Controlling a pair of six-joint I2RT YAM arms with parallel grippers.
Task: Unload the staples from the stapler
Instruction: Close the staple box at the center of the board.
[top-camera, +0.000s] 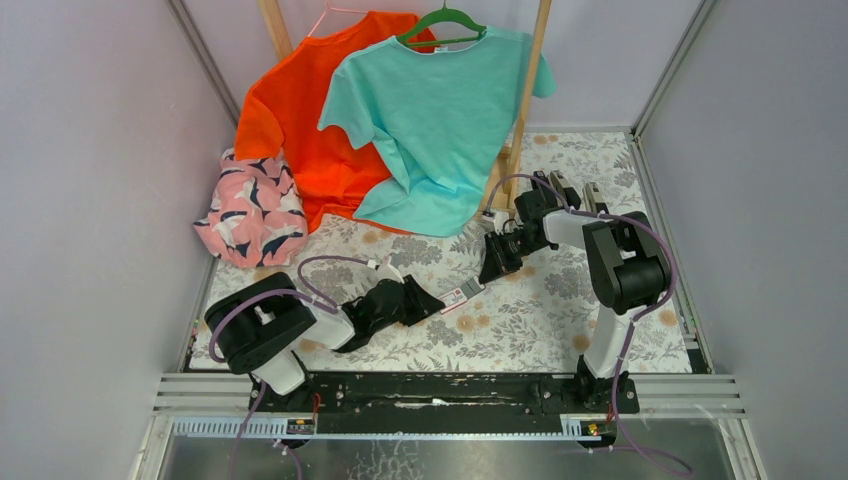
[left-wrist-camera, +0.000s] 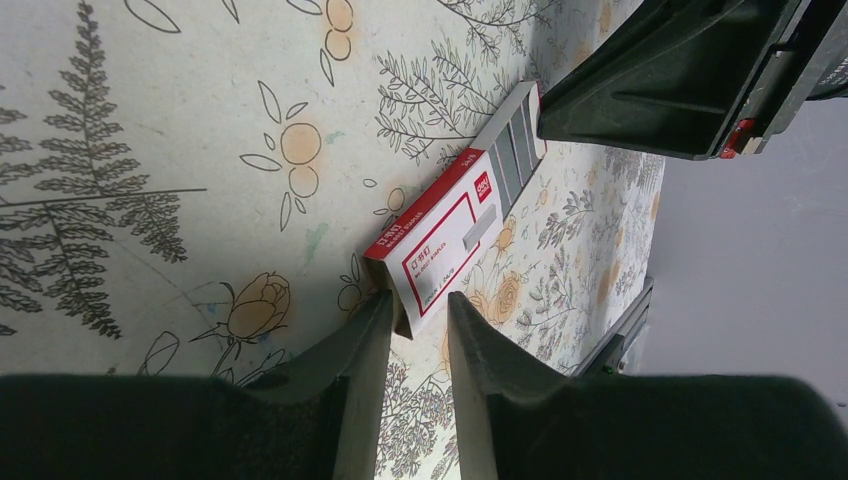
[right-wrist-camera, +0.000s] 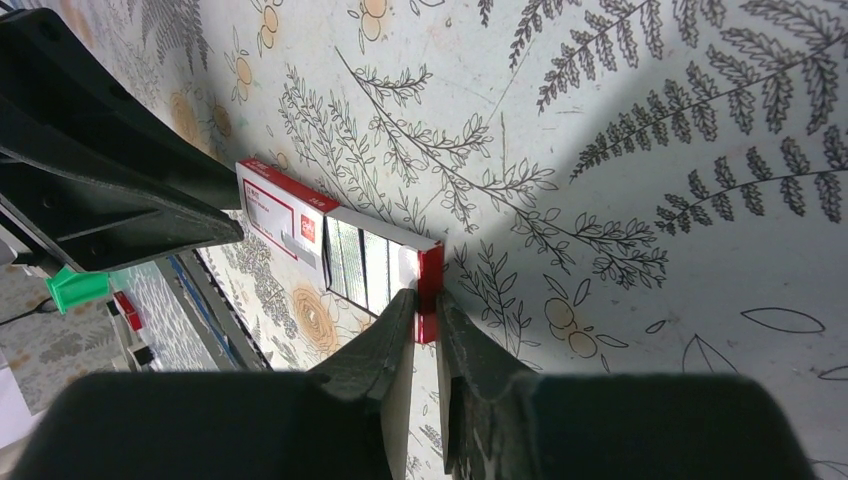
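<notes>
A white-and-red staple box (top-camera: 462, 295) lies on the floral table between my two grippers. Its inner tray is slid partly out, and silvery staples (right-wrist-camera: 362, 268) (left-wrist-camera: 515, 155) lie in it in rows. My left gripper (left-wrist-camera: 420, 300) (top-camera: 440, 303) has its fingers closed round the near end of the box sleeve (left-wrist-camera: 440, 235). My right gripper (right-wrist-camera: 428, 300) (top-camera: 490, 272) is shut on the tray's red end flap (right-wrist-camera: 430, 270). I cannot make out the stapler in any view.
An orange shirt (top-camera: 290, 130) and a teal shirt (top-camera: 440, 110) hang on a wooden rack (top-camera: 527, 90) at the back. A pink patterned cloth (top-camera: 250, 210) lies back left. Metal rails (top-camera: 700, 330) edge the floral table cover (top-camera: 540, 320).
</notes>
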